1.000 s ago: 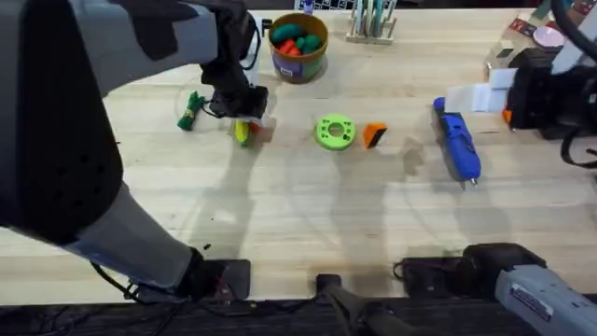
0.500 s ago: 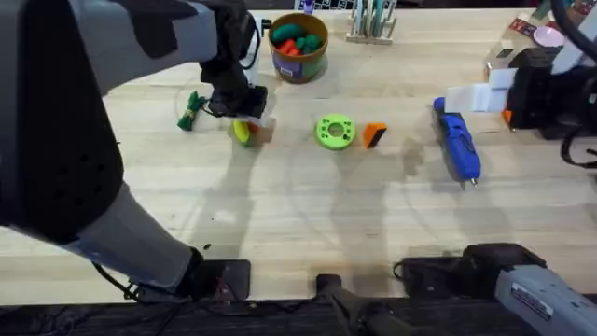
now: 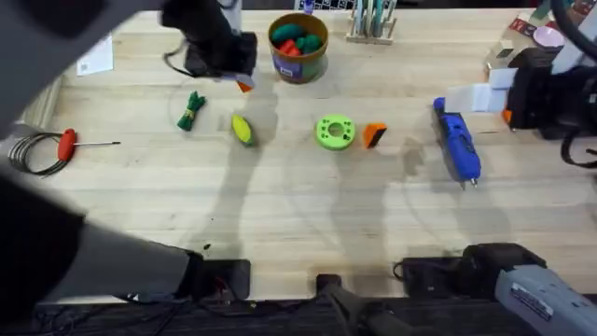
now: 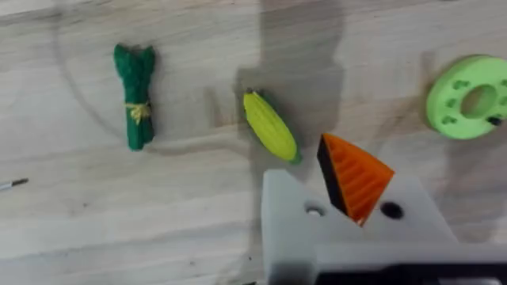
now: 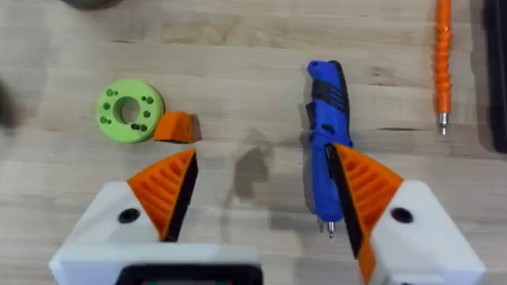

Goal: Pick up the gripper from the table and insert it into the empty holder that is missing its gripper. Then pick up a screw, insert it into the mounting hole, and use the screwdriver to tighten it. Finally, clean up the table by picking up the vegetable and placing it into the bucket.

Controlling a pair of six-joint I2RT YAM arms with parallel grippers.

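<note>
Across the wooden table [image 3: 298, 224] you've got everything spread out, and your left arm rises big and dark over the near left. Its left gripper [image 3: 224, 58] hangs above the far left, just beside the bucket [image 3: 298, 45], which sits at the far edge with red and green pieces inside. From its wrist camera you see one orange ribbed finger [image 4: 354, 176] on the white holder [image 4: 348, 233], so whether it's open or closed I can't tell. Your right gripper [image 5: 261, 198] hovers at the right with its jaws spread wide, nothing between them. Below it lies the blue screwdriver [image 3: 457, 145], flat on the table. Mid-table, the green disc [image 3: 335, 132] lies just left of the loose orange gripper [image 3: 374, 135]. Left of those lie the yellow corn [image 3: 242, 129] and a green bundled vegetable [image 3: 191, 110], possibly asparagus.
</note>
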